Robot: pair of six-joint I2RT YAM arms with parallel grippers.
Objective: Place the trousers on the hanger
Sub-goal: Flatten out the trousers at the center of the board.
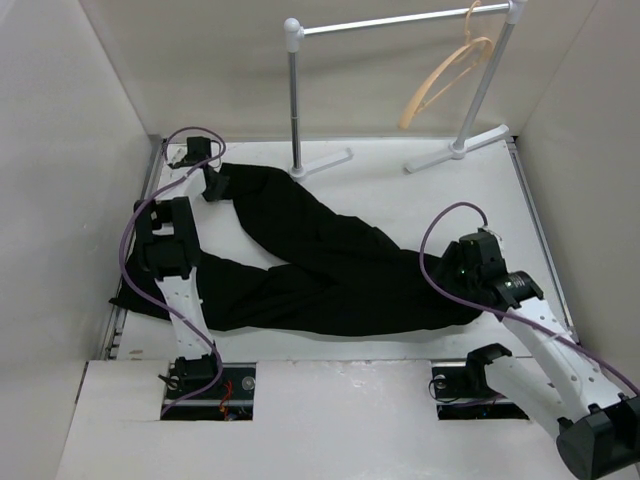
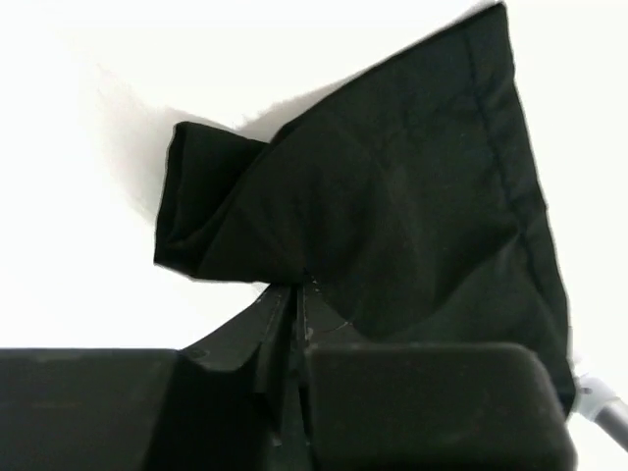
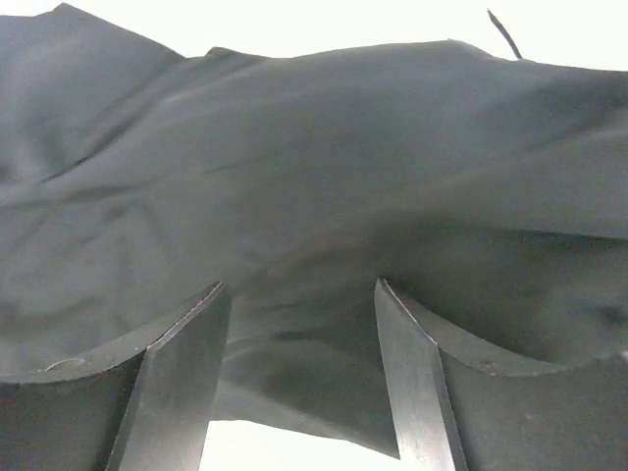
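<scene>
Left claw [image 2: 297, 299]: jaws together, pinched on a fold of the trousers [image 2: 412, 206] close to a stitched hem. A short flap of cloth sticks out to one side of the pinch. From above, this claw sits at the far left corner of the surface [image 1: 420, 190], holding the end of one leg.

Right claw [image 3: 299, 287]: fingers [image 3: 186, 373] apart, with black cloth filling the gap and bulging beyond the tips. It has not yet closed on the cloth. From above, it is at the right-hand end of the garment. That looks like the wider end, but I cannot tell whether it is the waist.

The trousers lie flat across the middle of the surface. One leg runs up to the far left corner, and the other trails off under the left arm toward the near left edge.

The hanger [image 1: 447, 78] hangs by its hook from the white rack [image 1: 400, 20] at the far right. It is well apart from the cloth.

Step in hand, as I judge it: getting a second hold on the garment before any lift; nothing is on the hanger yet.

Next move calls for:
- Closing the right claw on a firm bite of cloth rather than a thin surface fold.
- Raising both ends together so the slack clears the surface.
- Carrying the cloth toward the rack and draping it over the hanger's lower bar.

The hanger hangs free and would likely swing when touched.
</scene>
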